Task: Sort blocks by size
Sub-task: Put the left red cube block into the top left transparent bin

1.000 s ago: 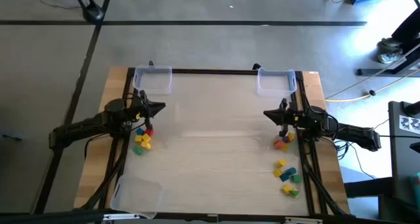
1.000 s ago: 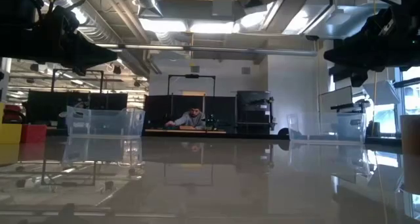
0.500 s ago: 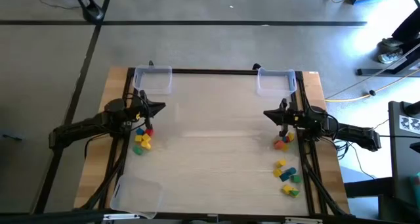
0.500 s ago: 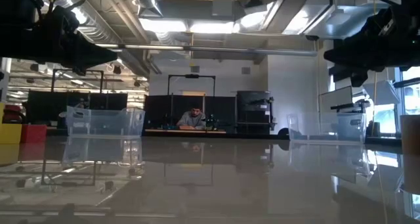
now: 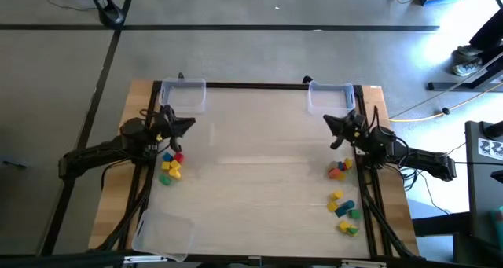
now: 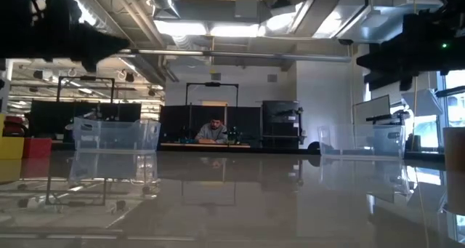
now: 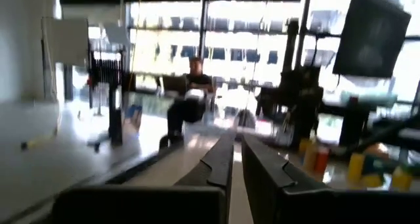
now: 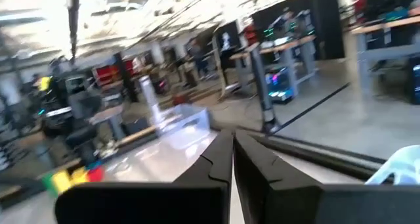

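Observation:
The blocks lie in clusters on the wooden table: yellow, red and green ones (image 5: 170,164) by the left edge, and orange, red, yellow, blue and green ones (image 5: 339,169) (image 5: 344,209) by the right edge. My left gripper (image 5: 192,124) hovers shut above the table, just beyond the left cluster, holding nothing; its fingers (image 7: 235,159) lie together. My right gripper (image 5: 327,119) hovers shut above the table, beyond the right cluster, also holding nothing (image 8: 233,152). In the low view both arms are dark shapes near the top corners.
Two clear plastic trays (image 5: 183,94) (image 5: 330,97) stand at the table's far edge, and a third (image 5: 163,235) sits at the near left corner. A black frame runs along the table's sides. A person sits in the room far behind the table (image 6: 212,130).
Both grippers have tipped their fingers upward while staying shut. The right gripper has also swung its tip toward the table's far edge, away from the orange and red blocks. No block has moved.

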